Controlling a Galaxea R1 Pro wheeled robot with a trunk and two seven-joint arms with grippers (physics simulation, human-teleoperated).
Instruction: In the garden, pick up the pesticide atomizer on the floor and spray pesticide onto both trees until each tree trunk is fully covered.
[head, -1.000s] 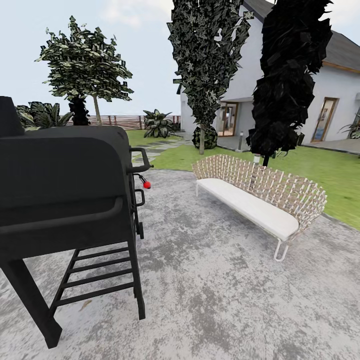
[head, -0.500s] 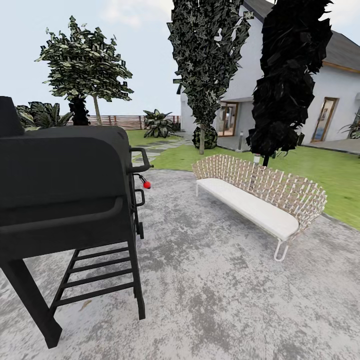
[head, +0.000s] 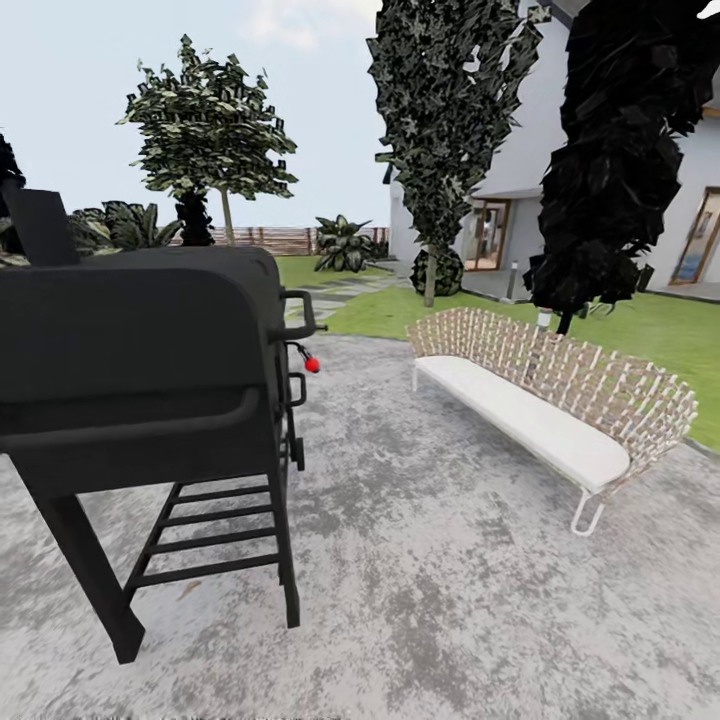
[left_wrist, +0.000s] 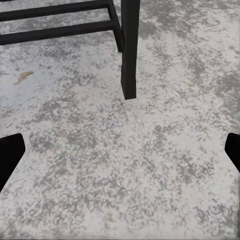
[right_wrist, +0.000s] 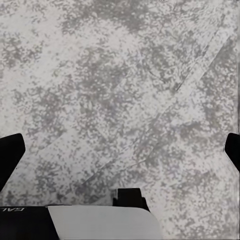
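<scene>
Both grippers, left (left_wrist: 120, 152) and right (right_wrist: 120, 150), sit spread wide over mottled paving (head: 450, 600); a black grill (head: 140, 370) gets cropped at frame edge.

A tree (head: 212, 125) with slim bare trunk (head: 228, 217) stands upright by the far fence.

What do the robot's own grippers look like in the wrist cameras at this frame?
Little shows. The left gripper appears as two plain black fingertips at the picture's edges. The right gripper has matching black tips, plus a black body part with a pale grey panel and faint lettering too small to read. No cables show.
</scene>
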